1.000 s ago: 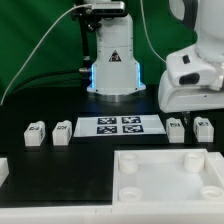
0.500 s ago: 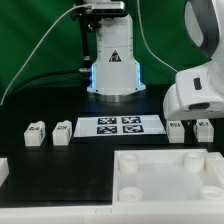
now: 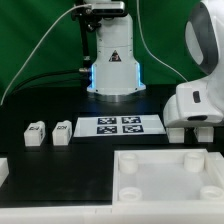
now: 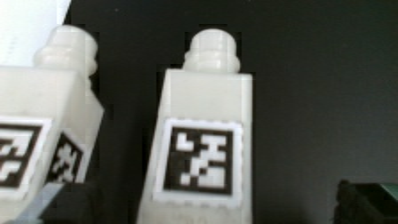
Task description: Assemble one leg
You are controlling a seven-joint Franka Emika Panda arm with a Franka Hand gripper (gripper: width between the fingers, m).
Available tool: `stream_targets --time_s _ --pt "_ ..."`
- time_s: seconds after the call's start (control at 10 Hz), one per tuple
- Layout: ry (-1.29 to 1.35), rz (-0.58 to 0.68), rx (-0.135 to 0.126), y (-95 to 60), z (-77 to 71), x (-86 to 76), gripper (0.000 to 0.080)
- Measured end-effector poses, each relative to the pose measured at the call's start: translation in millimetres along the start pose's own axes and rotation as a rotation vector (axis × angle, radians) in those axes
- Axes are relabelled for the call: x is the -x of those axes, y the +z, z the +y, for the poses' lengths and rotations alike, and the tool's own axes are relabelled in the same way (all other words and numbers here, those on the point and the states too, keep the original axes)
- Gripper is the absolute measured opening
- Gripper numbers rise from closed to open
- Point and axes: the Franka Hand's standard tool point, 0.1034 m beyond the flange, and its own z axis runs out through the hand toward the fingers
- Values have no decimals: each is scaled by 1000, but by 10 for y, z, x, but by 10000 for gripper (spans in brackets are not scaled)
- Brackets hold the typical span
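Hanging low over the exterior view's right end of the black worktop (image 3: pixel 60 185), the white robot arm (image 3: pixel 200 105) covers everything directly under it from that side, so the claw cannot be made out there.

The wrist view looks at a slant down on the leg (image 4: pixel 210 130), a small white plastic rectangular post with a black-and-white square tag on its face and a rounded knob at one end. It lies flat on the worktop in the middle of that picture. A second white tagged post (image 4: pixel 45 120) of the same kind lies just beside it, parallel and apart, with a dark strip of worktop between them.

At the edge of the wrist view, a grey fingertip (image 4: pixel 50 198) shows on one side of the leg and a dark shape on the other. They stand well apart, so the claw (image 4: pixel 210 200) looks spread, with the leg between the fingers and nothing pinched.

Two more small white tagged posts (image 3: pixel 35 133) (image 3: pixel 61 131) sit side by side toward the exterior view's left. Between them and the arm lies the thin flat white marker board (image 3: pixel 120 125). Nearer the camera is a large white square plastic tray-like part (image 3: pixel 170 195) with round corner holes. Behind everything is the arm's white pedestal base (image 3: pixel 112 60), which has a blue glow around its lower part.
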Motion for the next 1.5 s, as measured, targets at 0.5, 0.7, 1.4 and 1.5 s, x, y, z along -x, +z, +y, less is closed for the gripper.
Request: stream_targets --time_s 0.5,0.7,1.4,1.5 --pt "-1 -2 0 7 5 -2 348" --pt "-2 -2 0 7 5 -1 291" --pt "-49 43 11 -249 122 -6 291" --pt "-88 89 15 -520 213 38 292"
